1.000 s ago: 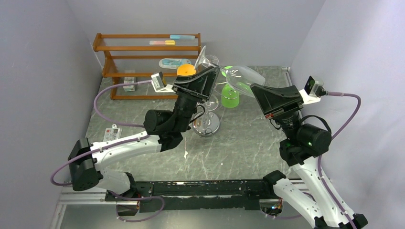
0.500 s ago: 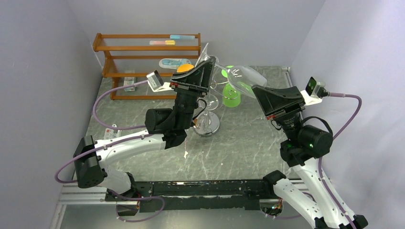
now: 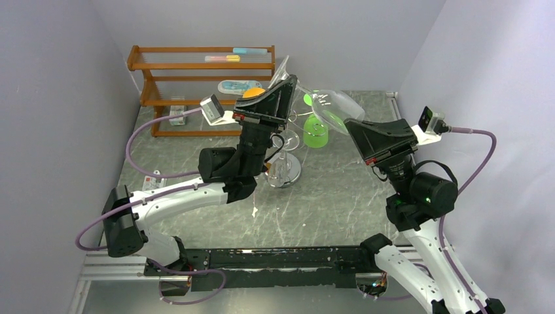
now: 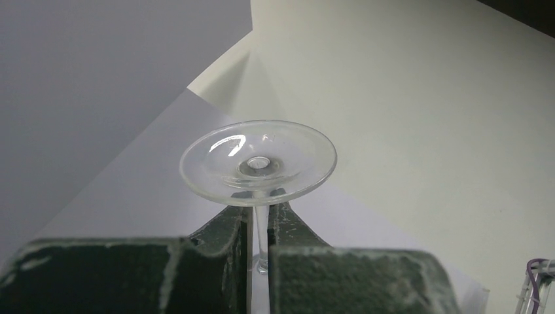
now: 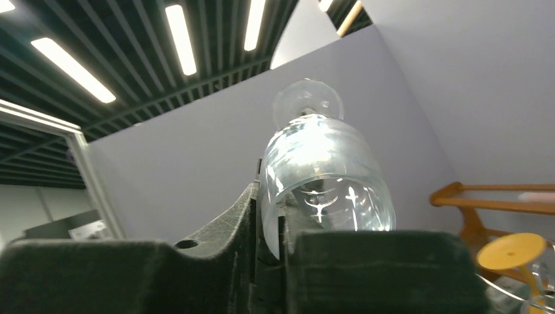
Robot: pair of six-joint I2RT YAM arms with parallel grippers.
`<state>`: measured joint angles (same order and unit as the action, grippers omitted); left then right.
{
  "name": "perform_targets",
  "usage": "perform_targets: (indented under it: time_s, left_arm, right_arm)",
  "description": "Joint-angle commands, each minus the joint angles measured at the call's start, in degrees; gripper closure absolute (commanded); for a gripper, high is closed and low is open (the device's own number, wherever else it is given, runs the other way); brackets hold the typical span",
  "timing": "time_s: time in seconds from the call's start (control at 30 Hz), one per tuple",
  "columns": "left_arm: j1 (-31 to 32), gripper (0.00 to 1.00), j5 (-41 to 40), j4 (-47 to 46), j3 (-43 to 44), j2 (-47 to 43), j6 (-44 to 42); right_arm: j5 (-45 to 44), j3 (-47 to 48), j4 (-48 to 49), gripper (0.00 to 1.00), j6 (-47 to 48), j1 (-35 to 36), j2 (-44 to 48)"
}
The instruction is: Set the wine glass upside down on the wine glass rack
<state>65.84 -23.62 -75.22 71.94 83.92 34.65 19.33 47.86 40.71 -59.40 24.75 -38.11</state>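
Tabletop (image 3: 327, 196) grey marble, lilac walls (image 3: 52, 98) | left gripper (image 4: 260, 224) clamps wine glass (image 4: 258, 160) stem | right gripper (image 5: 269, 219) releases its bowl rim

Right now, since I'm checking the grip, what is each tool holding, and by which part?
One wine glass: the left tool grips its stem; the right tool is releasing the bowl's wall at the rim.
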Motion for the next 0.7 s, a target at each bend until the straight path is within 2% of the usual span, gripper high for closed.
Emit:
perform_targets:
  time_s: [0.0,0.1,0.2,0.3,0.47,0.67]
  left_arm:
    - [-0.1,0.95,4.9,-5.86,2.73,-3.11,-4.85]
    - [-0.1,0.95,5.8,-1.31,2.2,-5.11,-6.75]
    - [-0.17,0.95,6.0,1.25,1.46,-6.33,-7.45]
    - [-0.11,0.95,7.39,4.64,1.8,-7.04,-8.1]
    - [-0.17,0.95,8.09,10.36,2.33,-8.43,-10.33]
    - [-0.19,0.95,9.89,18.41,3.06,-10.18,-13.68]
  right_arm:
    - [-1.02,1.26,-7.05,0.76,0.81,-0.32,0.61]
    - [-2.82,1.04,-8.33,0.65,0.48,-0.28,1.35]
    - [-3.55,0.17,-7.2,0.68,-0.47,-0.31,1.98]
    - [-2.74,-0.08,-6.11,0.67,-1.34,-0.31,1.9]
    - [-3.95,0.09,-10.21,0.47,0.67,-0.31,3.48]
    - [-6.73,1.33,-20.57,0.24,7.37,-0.32,6.92]
